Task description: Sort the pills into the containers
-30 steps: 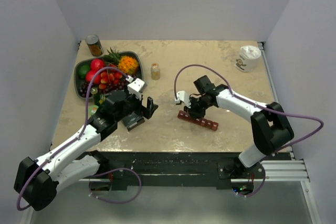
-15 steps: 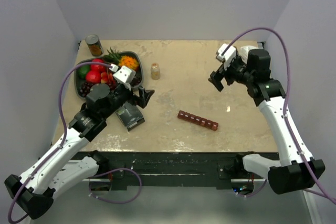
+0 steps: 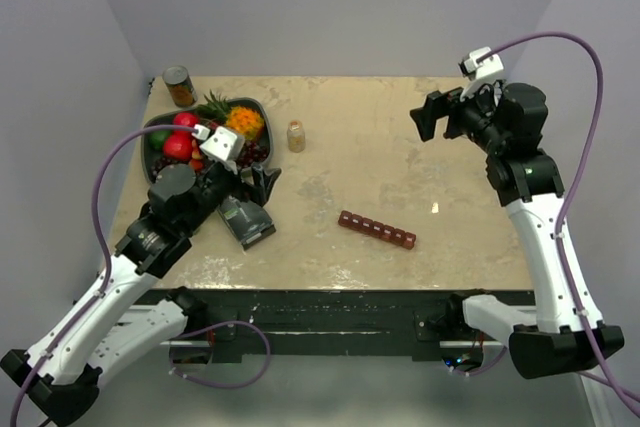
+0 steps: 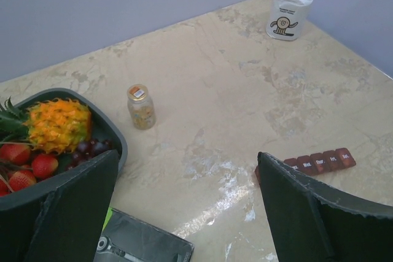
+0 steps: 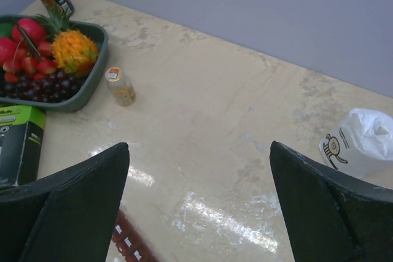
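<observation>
The pills show as a tan mass in a small clear bottle (image 3: 296, 136) standing upright on the table, right of the fruit bowl; it is also in the left wrist view (image 4: 140, 107) and the right wrist view (image 5: 120, 86). The containers are one dark red-brown strip (image 3: 376, 230) lying mid-table with its lids up, also visible as the strip (image 4: 319, 161) and the strip (image 5: 132, 246). My left gripper (image 3: 262, 185) hovers open left of the strip, nothing between its fingers (image 4: 187, 153). My right gripper (image 3: 432, 119) is raised at the back right, open and empty (image 5: 199, 145).
A grey-green fruit bowl (image 3: 152, 133) sits at the back left with a metal can (image 3: 179, 86) behind it. A black box (image 3: 247, 220) lies under the left gripper, beside a green box (image 5: 18, 139). A white paper cup (image 4: 290, 4) stands at the back right corner.
My right gripper has opened and swung up from the strip to the back right. My left arm has pulled back slightly to the left. The strip has stayed in place.
</observation>
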Robot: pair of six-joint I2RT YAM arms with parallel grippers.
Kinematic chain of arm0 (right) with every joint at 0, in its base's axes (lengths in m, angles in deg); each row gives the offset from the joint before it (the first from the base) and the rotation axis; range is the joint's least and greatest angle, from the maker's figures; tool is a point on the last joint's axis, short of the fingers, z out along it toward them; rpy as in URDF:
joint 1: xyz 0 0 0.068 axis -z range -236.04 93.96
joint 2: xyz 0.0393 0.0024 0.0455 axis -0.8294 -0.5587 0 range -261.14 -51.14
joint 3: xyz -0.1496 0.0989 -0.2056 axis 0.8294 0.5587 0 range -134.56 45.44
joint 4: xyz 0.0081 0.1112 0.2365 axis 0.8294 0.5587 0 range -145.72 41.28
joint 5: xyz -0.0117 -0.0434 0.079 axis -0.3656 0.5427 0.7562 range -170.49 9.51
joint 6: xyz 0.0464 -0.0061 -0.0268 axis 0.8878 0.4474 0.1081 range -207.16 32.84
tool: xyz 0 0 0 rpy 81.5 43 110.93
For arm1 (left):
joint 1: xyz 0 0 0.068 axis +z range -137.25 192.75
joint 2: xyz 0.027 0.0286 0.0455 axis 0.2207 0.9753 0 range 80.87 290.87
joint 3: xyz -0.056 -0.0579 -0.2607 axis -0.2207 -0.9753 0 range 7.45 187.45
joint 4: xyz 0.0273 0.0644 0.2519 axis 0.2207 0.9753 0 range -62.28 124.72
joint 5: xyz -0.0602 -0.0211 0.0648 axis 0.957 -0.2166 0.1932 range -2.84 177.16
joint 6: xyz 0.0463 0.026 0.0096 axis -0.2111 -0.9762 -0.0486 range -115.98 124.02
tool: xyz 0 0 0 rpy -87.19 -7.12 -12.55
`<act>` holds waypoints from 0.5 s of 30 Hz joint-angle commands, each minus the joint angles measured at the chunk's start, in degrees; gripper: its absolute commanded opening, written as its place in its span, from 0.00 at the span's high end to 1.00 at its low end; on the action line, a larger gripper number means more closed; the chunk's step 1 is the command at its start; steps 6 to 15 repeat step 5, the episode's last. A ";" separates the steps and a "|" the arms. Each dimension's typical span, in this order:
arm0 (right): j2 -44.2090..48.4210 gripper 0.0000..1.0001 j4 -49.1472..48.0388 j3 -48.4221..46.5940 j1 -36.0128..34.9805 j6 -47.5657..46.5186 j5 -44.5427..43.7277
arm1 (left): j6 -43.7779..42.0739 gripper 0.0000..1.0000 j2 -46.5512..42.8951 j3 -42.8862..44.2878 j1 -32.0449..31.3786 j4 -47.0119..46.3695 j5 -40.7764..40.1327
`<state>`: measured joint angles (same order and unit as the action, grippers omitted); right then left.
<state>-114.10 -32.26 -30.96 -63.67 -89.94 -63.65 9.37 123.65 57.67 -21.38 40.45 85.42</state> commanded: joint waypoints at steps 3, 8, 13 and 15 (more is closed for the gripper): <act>1.61 0.01 -2.54 0.55 1.22 0.76 1.35 | 0.02 0.01 -1.56 -0.82 0.29 -0.08 -0.46; 1.52 0.01 -2.81 1.25 1.31 1.20 1.53 | 0.11 0.01 -1.83 -1.08 0.29 0.10 -0.55; 1.52 0.01 -2.81 1.25 1.31 1.20 1.53 | 0.11 0.01 -1.83 -1.08 0.29 0.10 -0.55; 1.52 0.01 -2.81 1.25 1.31 1.20 1.53 | 0.11 0.01 -1.83 -1.08 0.29 0.10 -0.55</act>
